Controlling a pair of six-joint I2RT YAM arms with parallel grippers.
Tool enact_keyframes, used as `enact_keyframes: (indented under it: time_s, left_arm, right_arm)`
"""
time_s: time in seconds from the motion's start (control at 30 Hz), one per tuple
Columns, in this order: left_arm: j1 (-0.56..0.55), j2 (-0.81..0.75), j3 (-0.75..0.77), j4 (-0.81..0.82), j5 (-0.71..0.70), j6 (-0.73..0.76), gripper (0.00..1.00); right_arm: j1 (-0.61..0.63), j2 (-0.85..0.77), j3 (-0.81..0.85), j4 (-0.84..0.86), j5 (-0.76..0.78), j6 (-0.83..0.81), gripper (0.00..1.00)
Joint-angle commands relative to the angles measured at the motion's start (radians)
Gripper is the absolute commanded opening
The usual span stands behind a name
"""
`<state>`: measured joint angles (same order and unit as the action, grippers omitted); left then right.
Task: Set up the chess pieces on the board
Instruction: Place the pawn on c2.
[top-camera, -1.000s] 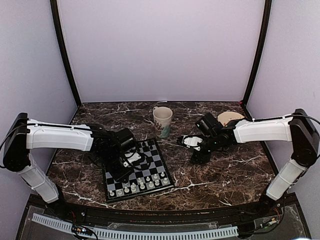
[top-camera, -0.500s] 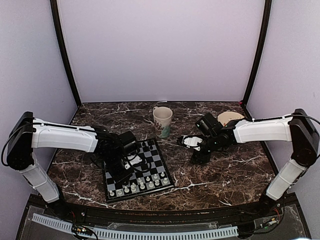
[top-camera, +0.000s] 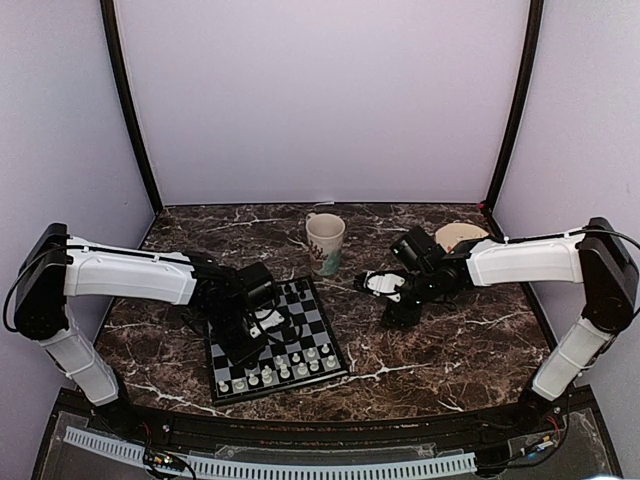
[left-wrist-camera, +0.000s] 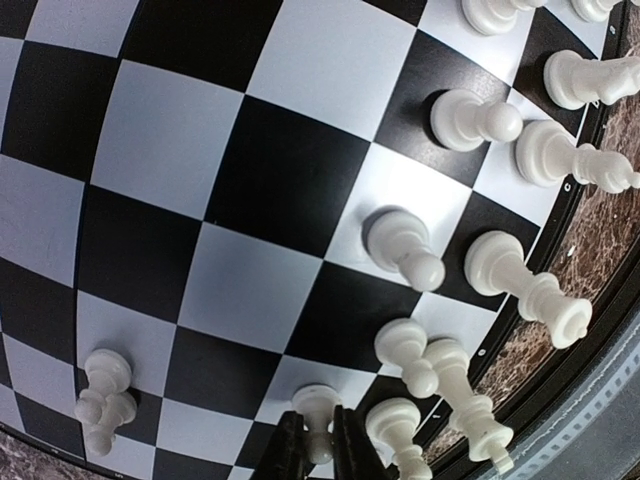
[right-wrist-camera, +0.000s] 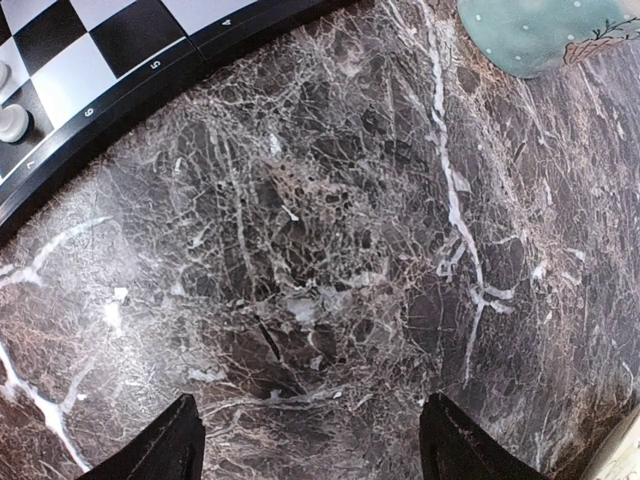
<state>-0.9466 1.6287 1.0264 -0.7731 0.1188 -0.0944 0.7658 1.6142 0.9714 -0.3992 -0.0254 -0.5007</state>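
Note:
The board (top-camera: 312, 318) lies on the marble in front of the left arm, with several white chess pieces (top-camera: 290, 362) standing in its two near rows. My left gripper (top-camera: 243, 350) is low over the board's left part. In the left wrist view this gripper (left-wrist-camera: 315, 416) is shut on the neck of a white pawn (left-wrist-camera: 315, 400), whose base rests on a light square beside other white pieces (left-wrist-camera: 405, 248). My right gripper (top-camera: 393, 318) hovers over bare marble to the right of the board. Its jaws (right-wrist-camera: 310, 400) stand wide open with nothing between them.
A cream mug (top-camera: 325, 243) stands just behind the board's far corner, and its teal base (right-wrist-camera: 540, 35) shows in the right wrist view. A round beige disc (top-camera: 462, 236) lies at the back right. The board's corner (right-wrist-camera: 100, 110) is near the right gripper.
The left arm has shifted a little to the right, its gripper still low over the board's near left part. The right arm has not moved.

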Motion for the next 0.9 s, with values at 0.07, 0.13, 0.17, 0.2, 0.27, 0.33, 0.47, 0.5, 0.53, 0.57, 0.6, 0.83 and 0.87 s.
enact_keyframes:
  time_s: [0.07,0.13,0.17,0.2,0.27,0.33,0.47,0.5,0.53,0.57,0.6,0.83,0.87]
  left_arm:
    - [-0.003,-0.004,-0.005,-0.004,-0.014,-0.002,0.16]
    - [-0.003,-0.012,-0.002,-0.010,-0.016,0.000,0.20]
    - [-0.003,-0.023,-0.001,-0.013,-0.016,0.002,0.23]
    - [-0.003,-0.033,0.001,-0.014,-0.015,0.008,0.24]
    - [-0.005,-0.052,0.003,-0.006,-0.009,0.019,0.27]
    - [-0.010,-0.068,0.005,0.011,0.001,0.029,0.29]
    - [-0.015,-0.076,0.020,0.037,0.022,0.042,0.31]
    - [-0.016,-0.074,0.023,0.042,0.029,0.045,0.31]
    - [-0.017,-0.071,0.025,0.047,0.037,0.050,0.31]
    - [-0.019,-0.067,0.029,0.048,0.045,0.053,0.31]
    - [-0.020,-0.062,0.031,0.051,0.048,0.056,0.31]
    - [-0.030,-0.018,0.048,0.050,0.040,0.069,0.32]
    - [-0.031,-0.014,0.050,0.052,0.039,0.071,0.32]
  right_arm:
    - [0.010,0.013,0.024,-0.004,0.005,-0.008,0.74]
    - [0.010,0.014,0.025,-0.004,0.005,-0.007,0.74]
    - [0.011,0.016,0.026,-0.004,0.005,-0.007,0.74]
    - [0.012,0.015,0.026,-0.003,0.005,-0.007,0.74]
    - [0.011,0.017,0.026,-0.006,0.005,-0.008,0.74]
    - [0.012,0.020,0.027,-0.006,0.004,-0.010,0.74]
    - [0.012,0.021,0.027,-0.007,0.005,-0.009,0.74]
    - [0.012,0.021,0.028,-0.008,0.005,-0.010,0.74]
    - [0.011,0.021,0.027,-0.008,0.005,-0.010,0.74]
    - [0.011,0.021,0.027,-0.009,0.005,-0.009,0.74]
    - [0.012,0.021,0.027,-0.008,0.005,-0.009,0.74]
    - [0.012,0.024,0.028,-0.009,0.007,-0.010,0.74]
    - [0.013,0.024,0.027,-0.009,0.007,-0.010,0.74]
